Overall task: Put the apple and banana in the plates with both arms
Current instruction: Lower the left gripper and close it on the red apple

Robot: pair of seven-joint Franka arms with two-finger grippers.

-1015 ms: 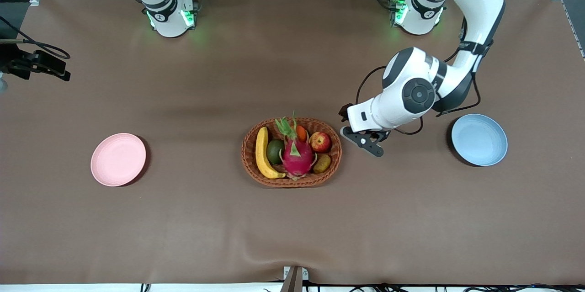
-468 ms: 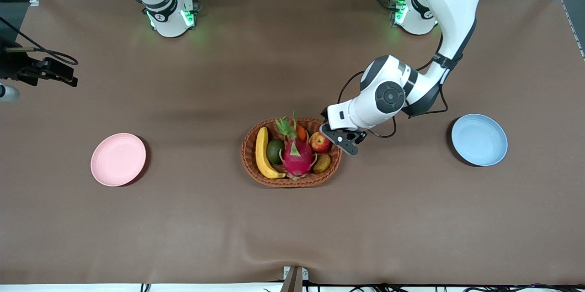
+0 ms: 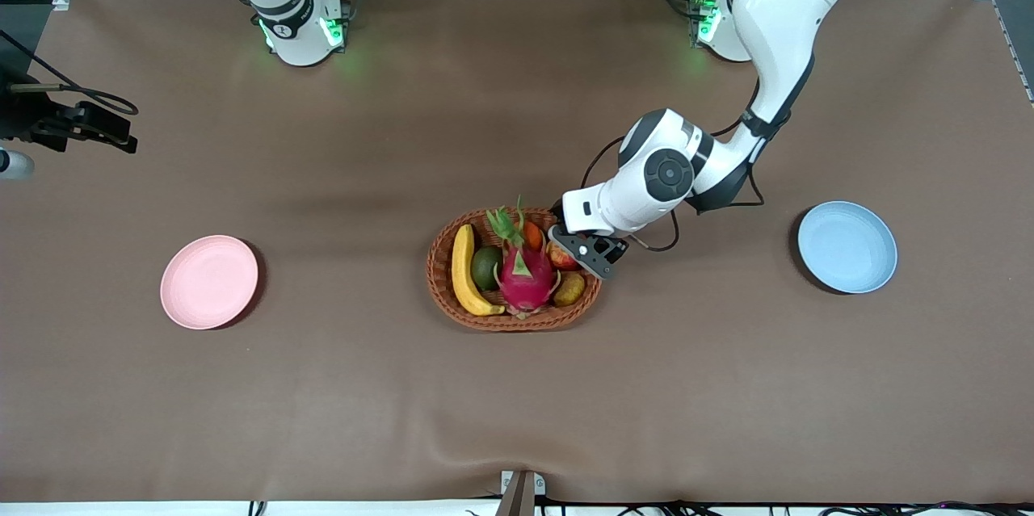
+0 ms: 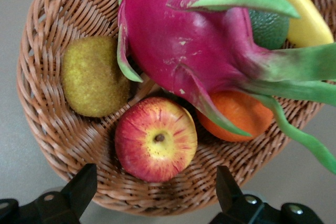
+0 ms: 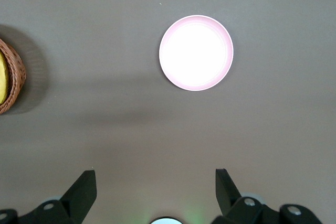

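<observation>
Table, front view: we log a brown cloth; wicker basket centred, banana and apple inside; pink plate toward the right arm's end, blue plate toward the left arm's.
Left wrist view: we find the left gripper over the apple, fingers spread wide.
Right wrist view: we see the right gripper waiting high up, short of the pink plate, fingers apart.

A wicker basket sat at centre frame on the brown bench — inside lay a pink dragon fruit, an avocado, a small orange fruit and a kiwi.
</observation>
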